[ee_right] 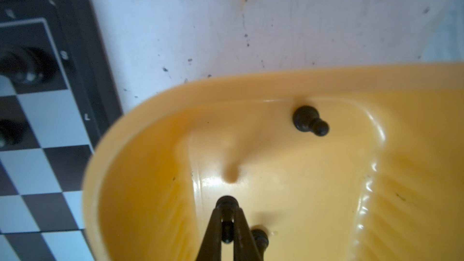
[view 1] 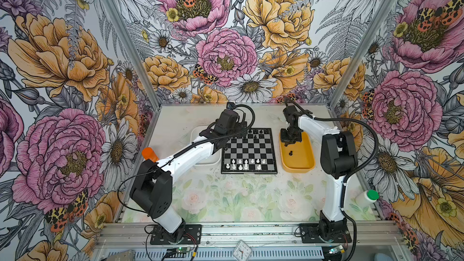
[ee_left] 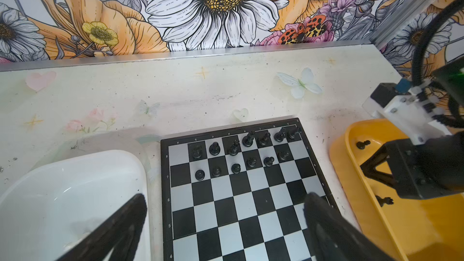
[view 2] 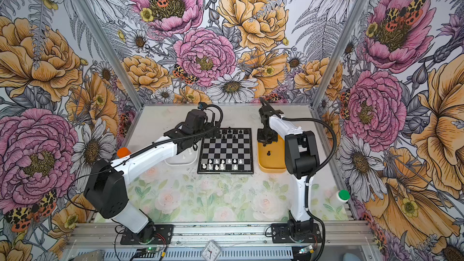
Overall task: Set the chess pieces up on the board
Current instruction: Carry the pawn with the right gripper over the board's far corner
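Observation:
The board (view 1: 248, 150) (view 2: 226, 144) lies mid-table, with black chess pieces (ee_left: 236, 156) on its far rows and white ones (view 1: 242, 164) on its near rows. My right gripper (ee_right: 227, 212) reaches down into the far end of the yellow tray (view 1: 301, 161) and is shut on a small black piece (ee_right: 226, 200). Another black piece (ee_right: 259, 238) lies right beside the fingers, and a black pawn (ee_right: 310, 121) lies further off. My left gripper (ee_left: 224, 219) hangs open and empty above the board's left side, with one finger (ee_left: 130, 222) over the white tray (ee_left: 75, 197).
A few white pieces (view 2: 184, 156) lie in the white tray (view 2: 175, 161) left of the board. An orange object (view 1: 149, 154) stands at the left wall. A white bottle with a green cap (view 1: 367, 197) lies at the front right. A small clock (view 1: 242, 249) sits on the front rail.

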### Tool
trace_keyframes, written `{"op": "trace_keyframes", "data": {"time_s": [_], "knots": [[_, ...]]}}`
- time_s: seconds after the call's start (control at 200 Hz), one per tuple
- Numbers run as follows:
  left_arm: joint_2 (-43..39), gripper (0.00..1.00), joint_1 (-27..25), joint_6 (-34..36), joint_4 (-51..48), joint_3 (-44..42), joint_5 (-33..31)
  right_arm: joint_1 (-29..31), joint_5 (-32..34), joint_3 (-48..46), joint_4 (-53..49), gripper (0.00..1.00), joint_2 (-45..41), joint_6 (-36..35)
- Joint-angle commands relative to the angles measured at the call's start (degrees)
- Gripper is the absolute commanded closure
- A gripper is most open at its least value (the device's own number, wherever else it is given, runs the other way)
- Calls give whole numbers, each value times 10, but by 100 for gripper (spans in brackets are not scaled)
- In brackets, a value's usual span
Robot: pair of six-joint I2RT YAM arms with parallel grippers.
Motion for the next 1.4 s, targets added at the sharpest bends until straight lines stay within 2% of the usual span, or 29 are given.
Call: {"op": "trace_keyframes", "data": {"time_s": [0.0, 0.555, 1.061, 1.396], "knots": [[-30, 1, 10, 1, 16, -20, -11, 9, 20, 42, -23, 92, -23, -6], [-122, 1, 36, -17, 47, -111, -20, 69, 26, 252, -98, 92, 43, -11], [-192, 1, 49, -31, 37, -161, -49, 88, 9, 277, -98, 92, 124, -14], [-199, 1, 53, -31, 27, -161, -49, 90, 7, 278, -85, 91, 160, -17]]}}
